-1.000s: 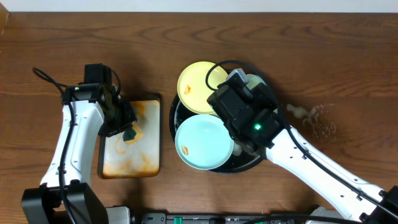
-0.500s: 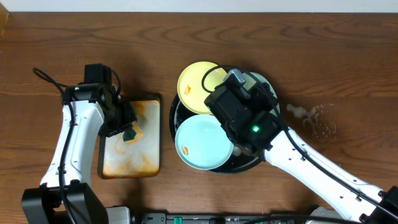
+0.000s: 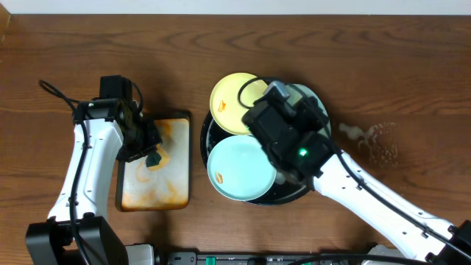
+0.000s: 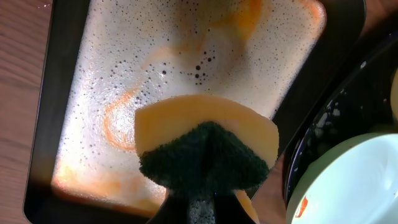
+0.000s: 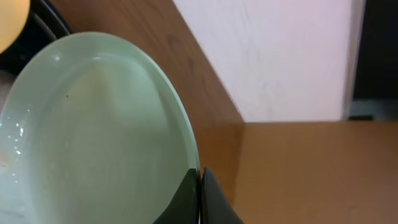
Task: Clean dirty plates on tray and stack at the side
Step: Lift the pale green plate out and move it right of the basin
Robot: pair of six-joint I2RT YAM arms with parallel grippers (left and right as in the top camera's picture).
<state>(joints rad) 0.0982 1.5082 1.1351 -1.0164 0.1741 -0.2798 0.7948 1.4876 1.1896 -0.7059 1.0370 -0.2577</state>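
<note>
The black round tray [image 3: 204,140] holds a pale yellow plate [image 3: 229,99] at its back left and a mint-blue plate [image 3: 239,171] at its front, each with an orange smear. My right gripper [image 5: 200,179] is shut on the rim of the second mint-blue plate [image 5: 93,130], which is tilted up. In the overhead view that plate [image 3: 313,103] is mostly hidden under the right wrist at the tray's back right. My left gripper [image 4: 205,200] is shut on a yellow sponge with a green pad [image 4: 205,146] and holds it over the rectangular tray.
The rectangular orange-stained foamy tray [image 3: 154,193] lies left of the black tray. Wet splash marks [image 3: 375,141] are on the wood tabletop at the right. In the left wrist view the black tray's rim [image 4: 305,146] and the front plate [image 4: 348,186] show at the right.
My right gripper has risen slightly with the plate rim in it. The left arm and sponge have not moved.
</note>
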